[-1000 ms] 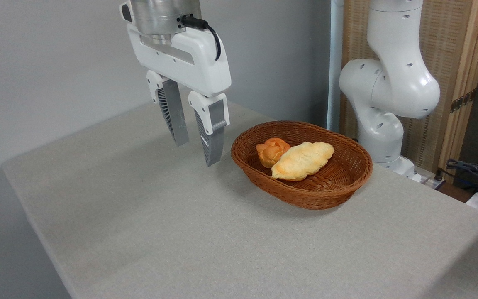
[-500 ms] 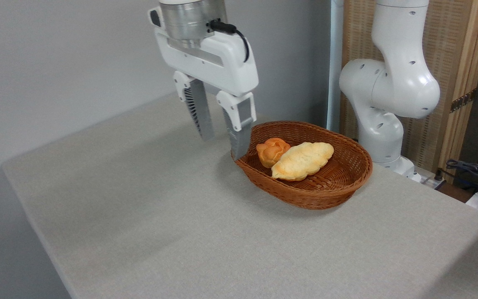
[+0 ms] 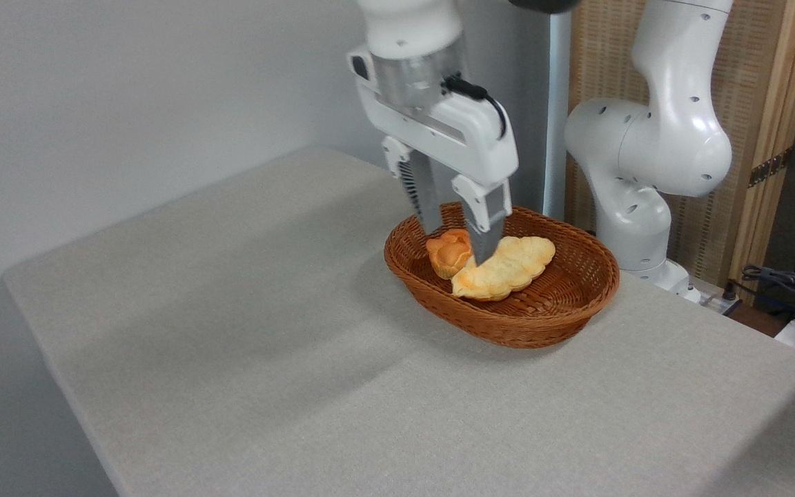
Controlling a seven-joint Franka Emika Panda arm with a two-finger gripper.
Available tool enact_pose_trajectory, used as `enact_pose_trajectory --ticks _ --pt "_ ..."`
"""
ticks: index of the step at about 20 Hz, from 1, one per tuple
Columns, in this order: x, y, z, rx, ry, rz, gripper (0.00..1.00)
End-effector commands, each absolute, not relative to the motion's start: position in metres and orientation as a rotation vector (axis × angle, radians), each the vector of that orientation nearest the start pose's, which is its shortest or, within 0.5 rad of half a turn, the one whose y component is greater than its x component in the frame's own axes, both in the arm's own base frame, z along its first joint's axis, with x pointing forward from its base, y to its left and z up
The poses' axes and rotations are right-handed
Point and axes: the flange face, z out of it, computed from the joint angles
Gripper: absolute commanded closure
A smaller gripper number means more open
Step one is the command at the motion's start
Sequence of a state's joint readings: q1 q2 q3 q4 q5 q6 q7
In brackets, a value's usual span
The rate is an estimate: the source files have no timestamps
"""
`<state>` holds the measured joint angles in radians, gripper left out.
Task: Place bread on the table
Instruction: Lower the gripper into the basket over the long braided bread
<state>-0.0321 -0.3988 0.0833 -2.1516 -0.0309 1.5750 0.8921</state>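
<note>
The bread, a long golden braided loaf, lies in a brown wicker basket on the grey-beige table. Beside it at the left sits a small orange rose-shaped bun. My gripper hangs open over the basket's left part, fingers pointing down. One finger stands behind the bun, and the nearer finger covers the loaf's left upper edge. Nothing is held between the fingers.
The arm's white base stands behind the basket at the right. A wooden slatted screen is behind it, and cables lie at the far right. The table's left edge drops off near the wall.
My gripper has moved right and slightly down, from left of the basket to over its left part, above the bun and loaf. The bread has not moved.
</note>
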Motion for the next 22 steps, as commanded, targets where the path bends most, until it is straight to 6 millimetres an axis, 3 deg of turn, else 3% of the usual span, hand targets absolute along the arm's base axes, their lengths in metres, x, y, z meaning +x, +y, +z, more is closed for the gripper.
enact_pose_trajectory --ticks 1,7,12,22 --pt "0.379 0.017 0.519 -2.950 1.448 0.257 0.00" --pt "0.363 -0.005 0.485 -2.872 1.654 0.360 0.00" --pt "0.353 -0.021 0.463 -2.842 1.719 0.441 0.00" --pt "0.347 -0.024 0.427 -2.831 1.734 0.443 0.00"
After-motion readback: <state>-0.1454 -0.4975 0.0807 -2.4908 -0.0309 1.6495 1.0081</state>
